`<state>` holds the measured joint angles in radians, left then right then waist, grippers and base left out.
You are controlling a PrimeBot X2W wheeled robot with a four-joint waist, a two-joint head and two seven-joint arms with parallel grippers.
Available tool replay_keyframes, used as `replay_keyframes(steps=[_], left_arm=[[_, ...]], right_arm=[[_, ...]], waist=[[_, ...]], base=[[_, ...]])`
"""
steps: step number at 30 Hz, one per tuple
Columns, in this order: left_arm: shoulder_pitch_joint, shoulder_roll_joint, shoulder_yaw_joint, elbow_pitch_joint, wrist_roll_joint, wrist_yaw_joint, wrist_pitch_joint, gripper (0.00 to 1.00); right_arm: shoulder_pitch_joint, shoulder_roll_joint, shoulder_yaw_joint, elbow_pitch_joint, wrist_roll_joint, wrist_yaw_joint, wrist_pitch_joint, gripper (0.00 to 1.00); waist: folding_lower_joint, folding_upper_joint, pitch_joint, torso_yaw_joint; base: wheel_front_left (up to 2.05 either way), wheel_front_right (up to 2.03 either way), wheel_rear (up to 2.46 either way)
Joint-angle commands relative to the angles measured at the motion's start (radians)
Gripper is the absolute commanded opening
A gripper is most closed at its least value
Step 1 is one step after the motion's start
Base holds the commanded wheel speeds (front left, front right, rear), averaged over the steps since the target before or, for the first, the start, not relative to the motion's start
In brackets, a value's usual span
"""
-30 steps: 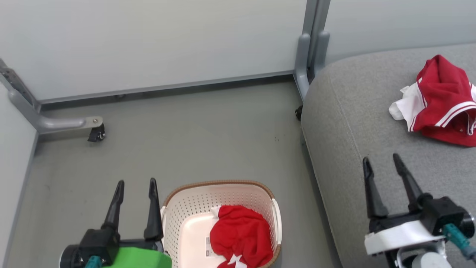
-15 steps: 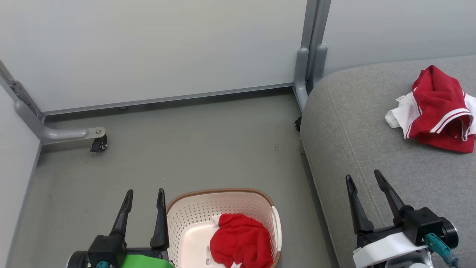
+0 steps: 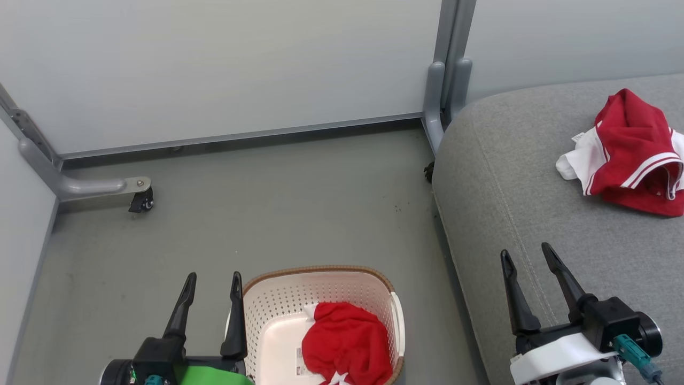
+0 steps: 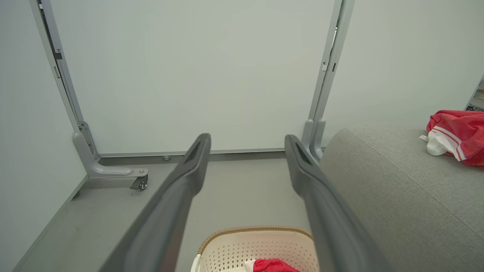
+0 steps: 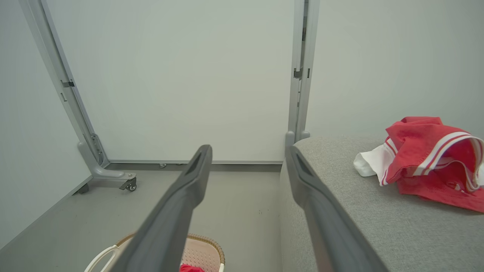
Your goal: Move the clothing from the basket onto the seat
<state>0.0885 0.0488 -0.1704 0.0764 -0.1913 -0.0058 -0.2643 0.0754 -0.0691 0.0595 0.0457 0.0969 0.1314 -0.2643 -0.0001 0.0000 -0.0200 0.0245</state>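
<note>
Room: grey floor [image 3: 278, 203] is bounded by pale partition panels [image 3: 224, 64] joined at a grey metal post [image 3: 446, 69]; a black caster [image 3: 141, 202] is seen under a metal foot at the left.
Left gripper: the left gripper [image 3: 214, 278] is held with its two dark fingers spread apart and nothing between them. It is poised over the floor just beside the basket's left wall; whether that wall is touched cannot be told.
Right gripper: the right gripper [image 3: 525, 251] is likewise held with its fingers parted, and nothing is pinched. It is placed over the near part of the seat, well apart from the garment lying there.
Basket: the basket [image 3: 320, 270], cream-white and perforated with a brown rim, is set on the floor between the grippers, near the seat's front edge. A label sticker [image 3: 298, 357] is seen on its bottom.
Clothing: the clothing [image 3: 347, 342], red with a little white, is bunched against the basket's right side.
Seat: the seat [image 3: 534, 176], light grey and stitched, is occupied by a second garment [image 3: 633, 147], red with white stripes and a white panel, crumpled near its far right.
Count: two grippers, two red garments, one basket, one seat and two casters are counted.
</note>
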Motion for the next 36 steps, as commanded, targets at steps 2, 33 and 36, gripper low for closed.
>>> replay_keyframes(steps=[2, 33, 36], left_arm=[[-0.012, 0.003, -0.002, 0.005, 0.007, 0.001, 0.0, 1.0], [-0.306, 0.003, -0.136, 0.292, 0.044, -0.074, 0.0, 1.0], [-0.391, 0.004, -0.177, 0.391, 0.066, -0.089, 0.0, 1.0]], right_arm=[[-0.001, 0.003, -0.002, -0.003, -0.002, -0.001, 0.0, 1.0], [-0.219, -0.011, -0.05, -0.116, 0.026, -0.001, 0.0, 1.0], [-0.263, -0.016, -0.054, -0.138, 0.033, -0.001, 0.0, 1.0]], waist=[[0.0001, 0.0, 0.002, 0.001], [0.0001, 0.0, 0.364, -0.064], [0.0001, 0.0, 0.44, -0.084]], base=[[0.0, 0.0, 0.0], [0.0, 0.0, 0.0], [0.0, 0.0, 0.0]])
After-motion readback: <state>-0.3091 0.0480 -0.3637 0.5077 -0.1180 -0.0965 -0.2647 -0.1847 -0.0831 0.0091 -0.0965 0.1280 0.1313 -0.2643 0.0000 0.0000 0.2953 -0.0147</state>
